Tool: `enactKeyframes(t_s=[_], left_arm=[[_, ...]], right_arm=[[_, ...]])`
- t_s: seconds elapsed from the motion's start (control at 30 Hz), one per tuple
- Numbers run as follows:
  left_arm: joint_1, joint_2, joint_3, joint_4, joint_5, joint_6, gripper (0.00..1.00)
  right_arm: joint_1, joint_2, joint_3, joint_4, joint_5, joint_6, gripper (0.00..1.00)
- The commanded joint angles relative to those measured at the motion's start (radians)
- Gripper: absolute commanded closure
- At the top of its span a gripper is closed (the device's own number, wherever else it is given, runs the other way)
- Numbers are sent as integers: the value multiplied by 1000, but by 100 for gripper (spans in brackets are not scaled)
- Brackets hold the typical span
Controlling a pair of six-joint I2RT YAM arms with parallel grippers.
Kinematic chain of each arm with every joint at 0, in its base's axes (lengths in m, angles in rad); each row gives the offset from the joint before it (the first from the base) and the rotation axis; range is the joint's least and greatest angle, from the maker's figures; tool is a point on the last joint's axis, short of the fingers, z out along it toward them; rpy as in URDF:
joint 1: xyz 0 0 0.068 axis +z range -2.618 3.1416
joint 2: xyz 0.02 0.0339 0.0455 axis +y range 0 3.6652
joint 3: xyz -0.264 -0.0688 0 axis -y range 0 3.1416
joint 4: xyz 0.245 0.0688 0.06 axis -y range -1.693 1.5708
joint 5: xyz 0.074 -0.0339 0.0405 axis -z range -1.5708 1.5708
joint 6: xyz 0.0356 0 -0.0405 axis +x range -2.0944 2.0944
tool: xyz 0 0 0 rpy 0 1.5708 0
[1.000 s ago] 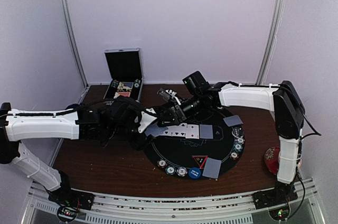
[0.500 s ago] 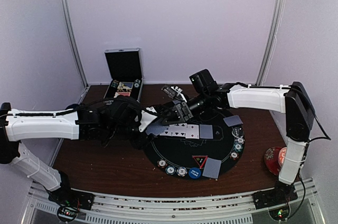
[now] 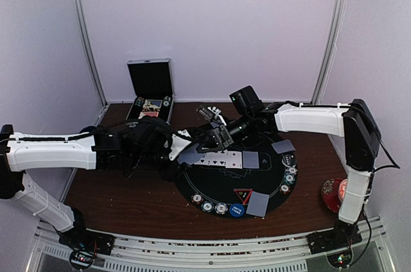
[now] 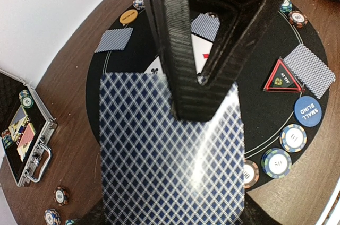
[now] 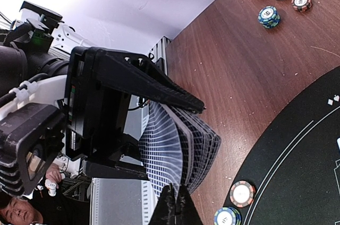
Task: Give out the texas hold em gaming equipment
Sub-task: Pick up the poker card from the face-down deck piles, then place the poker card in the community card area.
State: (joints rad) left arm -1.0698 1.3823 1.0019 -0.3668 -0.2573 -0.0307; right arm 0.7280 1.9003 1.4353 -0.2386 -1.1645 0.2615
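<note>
Custody of the deck (image 4: pixel 170 172) sits with the left end effector (image 4: pixel 197 95), unchanged over the last second. Its jaws stand part open and clamp the grey-blue-backed stack, which is held in the air over the left edge of the round mat (image 3: pixel 212 185), mid-tabletop. Change lies with the right end effector (image 5: pixel 178 204). A second ago it stood partly open near the deck; it is now fully closed, its tips meeting at the lower edge of the fanned cards in its own wrist view. Whether a single card is caught between them cannot be told. Judgement: a draw from the deck is in hand, for the next deal. Deck thus appears to touch both end effectors. Right of them, dealt cards (image 3: pixel 260 160) lie on the mat, some face up and others face down, with chips (image 3: pixel 214 207) along its near edge.
</note>
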Motion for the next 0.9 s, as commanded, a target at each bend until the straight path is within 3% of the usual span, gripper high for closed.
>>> enactKeyframes(t_s=[0.0, 0.17, 0.33, 0.47, 0.67, 0.87], left_arm=[[-2, -10, 8, 48, -5, 7, 35], [-2, -5, 7, 48, -2, 7, 36], [-2, -5, 9, 48, -2, 7, 36], [-2, -1, 10, 46, -2, 7, 36], [-2, 1, 12, 47, -5, 9, 36], [-2, 6, 11, 46, -6, 9, 36]], right_arm=[[-36, -28, 11, -41, 19, -35, 100], [-109, -49, 57, -224, 41, -181, 100], [-162, -17, 187, -674, 128, -540, 100], [-224, 9, 242, -915, 219, -780, 100], [-305, 11, 279, -1101, 430, -1042, 100], [-328, -8, 251, -1119, 678, -1147, 100]])
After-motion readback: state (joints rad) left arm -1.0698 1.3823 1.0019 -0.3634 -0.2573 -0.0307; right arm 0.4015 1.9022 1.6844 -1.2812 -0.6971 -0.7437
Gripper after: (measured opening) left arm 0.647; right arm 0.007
